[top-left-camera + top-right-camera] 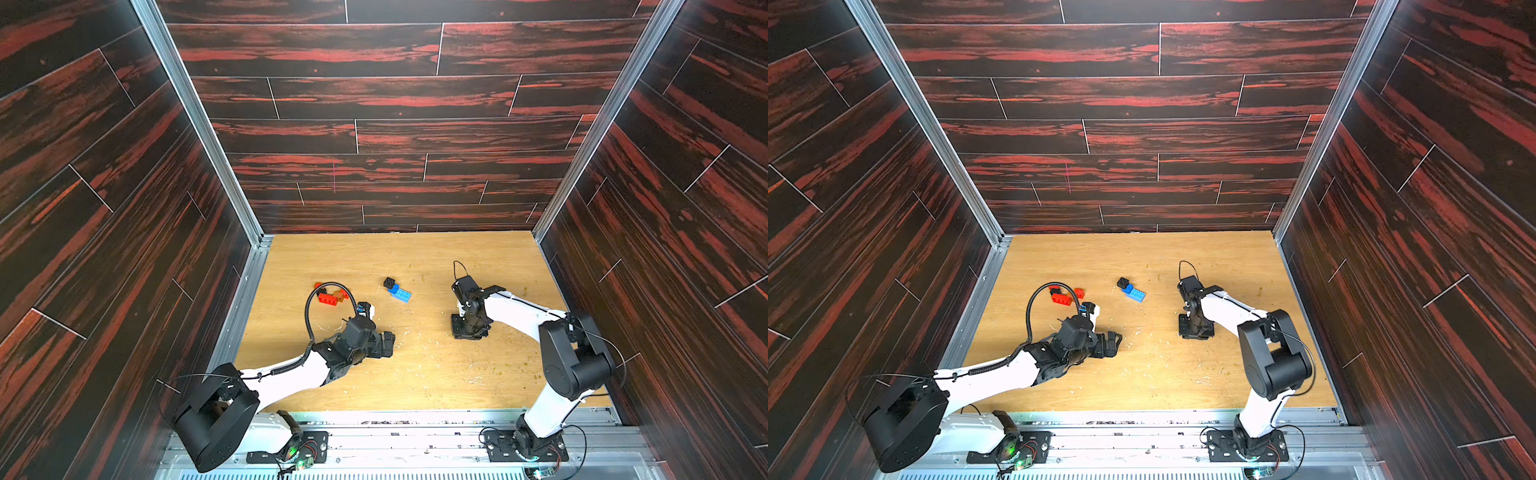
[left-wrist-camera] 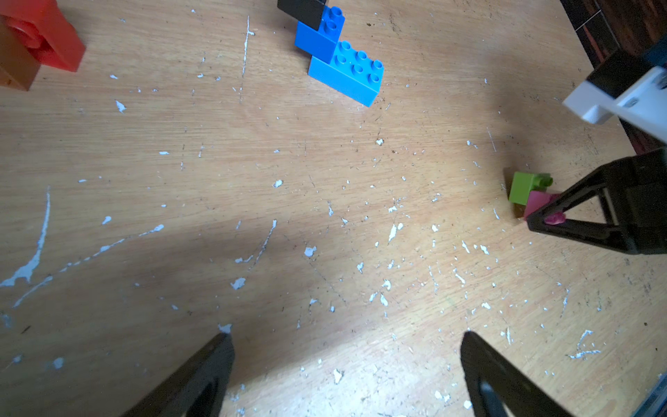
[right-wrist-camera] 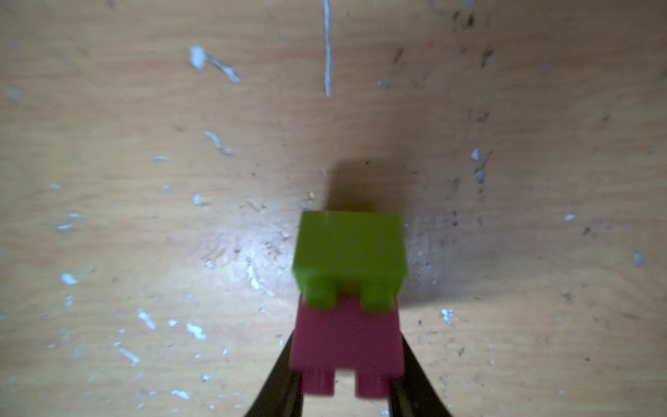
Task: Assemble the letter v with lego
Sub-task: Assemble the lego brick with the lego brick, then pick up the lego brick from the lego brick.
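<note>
Right pincer clamps pink brick; left pincer gapes.

No writing, label, brand, number or sign can be read in any view, whether on the lego bricks, the table or the walls.

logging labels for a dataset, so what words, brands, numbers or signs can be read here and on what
No text can be read in any view.
light blue brick: the studs show no legible lettering.
green brick and pink brick: blurred, plain faces.
left arm's base plate: too small to tell.
</note>
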Controlling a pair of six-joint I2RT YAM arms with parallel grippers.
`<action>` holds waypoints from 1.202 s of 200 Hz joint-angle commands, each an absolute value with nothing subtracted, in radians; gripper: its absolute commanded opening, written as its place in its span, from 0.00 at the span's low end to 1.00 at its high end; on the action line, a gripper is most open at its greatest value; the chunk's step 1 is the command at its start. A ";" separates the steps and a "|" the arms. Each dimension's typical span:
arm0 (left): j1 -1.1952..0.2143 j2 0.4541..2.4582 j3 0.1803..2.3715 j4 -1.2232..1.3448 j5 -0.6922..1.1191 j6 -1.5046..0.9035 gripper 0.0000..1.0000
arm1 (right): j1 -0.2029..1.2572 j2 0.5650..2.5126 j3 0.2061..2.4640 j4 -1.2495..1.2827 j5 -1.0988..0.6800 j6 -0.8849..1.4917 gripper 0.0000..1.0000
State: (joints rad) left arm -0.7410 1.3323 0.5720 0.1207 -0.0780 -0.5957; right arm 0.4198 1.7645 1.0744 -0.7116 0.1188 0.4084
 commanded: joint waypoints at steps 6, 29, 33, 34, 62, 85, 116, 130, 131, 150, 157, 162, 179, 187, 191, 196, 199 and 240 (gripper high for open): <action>-0.745 1.305 0.565 0.107 -0.085 -0.595 1.00 | 0.411 1.847 1.058 -0.748 0.139 0.423 0.21; -0.745 1.311 0.564 0.110 -0.085 -0.595 1.00 | 0.404 1.861 1.103 -0.771 0.139 0.419 0.21; -0.744 1.312 0.564 0.110 -0.085 -0.594 1.00 | 0.403 1.863 1.113 -0.776 0.140 0.419 0.21; -0.744 1.313 0.564 0.110 -0.085 -0.594 1.00 | 0.403 1.863 1.114 -0.777 0.141 0.418 0.21; -0.745 1.318 0.564 0.112 -0.086 -0.592 1.00 | 0.403 1.859 1.156 -0.795 0.152 0.416 0.21; -0.745 1.316 0.561 0.114 -0.090 -0.592 1.00 | 0.405 1.853 1.172 -0.785 0.161 0.407 0.21; -0.745 1.315 0.561 0.114 -0.095 -0.592 1.00 | 0.405 1.845 1.212 -0.795 0.192 0.379 0.21; -0.744 1.316 0.563 0.110 -0.098 -0.590 1.00 | 0.405 1.842 1.240 -0.798 0.166 0.360 0.21; -0.745 1.316 0.563 0.109 -0.099 -0.590 1.00 | 0.405 1.841 1.242 -0.798 0.163 0.359 0.21; -0.744 1.312 0.564 0.105 -0.106 -0.591 1.00 | 0.405 1.842 1.297 -0.810 0.096 0.334 0.21; -0.745 1.310 0.563 0.103 -0.108 -0.591 1.00 | 0.406 1.847 1.323 -0.823 0.079 0.326 0.21; -0.745 1.307 0.563 0.103 -0.109 -0.591 1.00 | 0.406 1.850 1.341 -0.828 0.067 0.319 0.21; -0.745 1.296 0.563 0.093 -0.116 -0.589 1.00 | 0.409 1.861 1.393 -0.855 -0.010 0.284 0.21; -0.745 1.292 0.563 0.085 -0.121 -0.587 1.00 | 0.412 1.873 1.424 -0.879 -0.039 0.265 0.20; -0.745 1.288 0.564 0.081 -0.125 -0.586 1.00 | 0.416 1.880 1.441 -0.889 -0.048 0.255 0.20; -0.744 1.284 0.564 0.076 -0.128 -0.586 1.00 | 0.421 1.886 1.455 -0.901 -0.073 0.239 0.20; -0.746 1.281 0.564 0.072 -0.133 -0.586 1.00 | 0.424 1.893 1.468 -0.910 -0.079 0.230 0.20; -0.746 1.232 0.552 0.038 -0.178 -0.597 1.00 | 0.503 1.974 1.604 -1.024 -0.126 0.125 0.19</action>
